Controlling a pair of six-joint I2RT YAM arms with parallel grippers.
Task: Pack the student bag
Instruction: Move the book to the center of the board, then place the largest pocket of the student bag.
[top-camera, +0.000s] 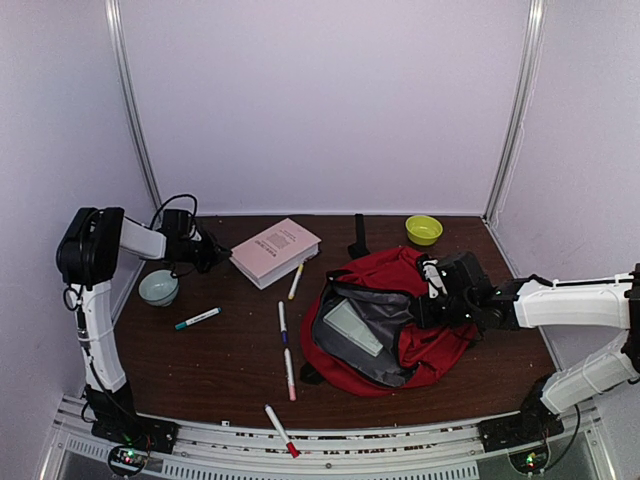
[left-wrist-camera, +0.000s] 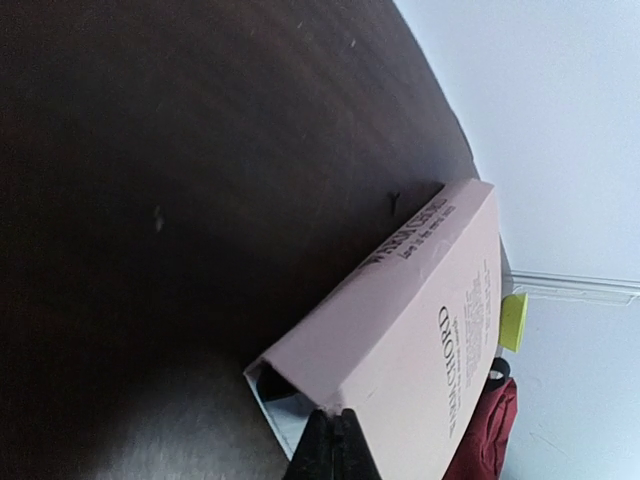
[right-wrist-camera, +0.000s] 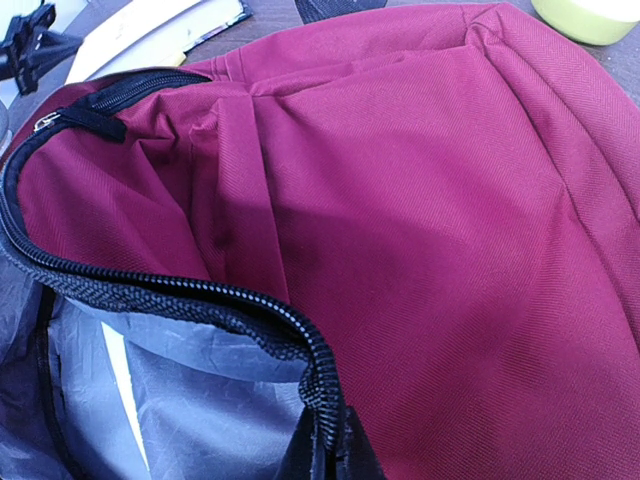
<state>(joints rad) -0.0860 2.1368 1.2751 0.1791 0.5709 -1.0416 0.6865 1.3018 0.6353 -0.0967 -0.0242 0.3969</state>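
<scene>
A red backpack (top-camera: 440, 345) lies unzipped on the right half of the dark wooden tabletop (top-camera: 200, 370), with its grey lining (top-camera: 385, 335) turned up toward the overhead camera. Inside the open mouth sits one flat, pale rectangular item (top-camera: 350, 327); what it is cannot be made out. The right claw (top-camera: 437, 290) reaches in from the right edge and is clamped on the bag's black zipper rim (right-wrist-camera: 200, 290). In the wrist view its fingers (right-wrist-camera: 335, 455) are pinched over that rim, red fabric (right-wrist-camera: 420, 230) on one side and lining on the other.

Near the far left corner, the left claw (top-camera: 212, 252) meets the end of a pink book (top-camera: 275, 250) that lies flat near the far edge. Its fingers (left-wrist-camera: 330, 445) are pressed together at the book's (left-wrist-camera: 420, 340) near end. Whether they pinch the cover cannot be told.

A pale blue bowl (top-camera: 158, 288) stands near the left edge, just below that arm. A yellow-green bowl (top-camera: 423, 229) stands at the far edge, beyond the backpack.

Pens are scattered between book and bag: a teal one (top-camera: 197, 318) at left, a yellow one (top-camera: 296, 281) beside the book, and a blue one (top-camera: 283, 322) with a red one (top-camera: 290, 375) in line mid-table. Another red-tipped pen (top-camera: 281, 430) lies over the near edge.
</scene>
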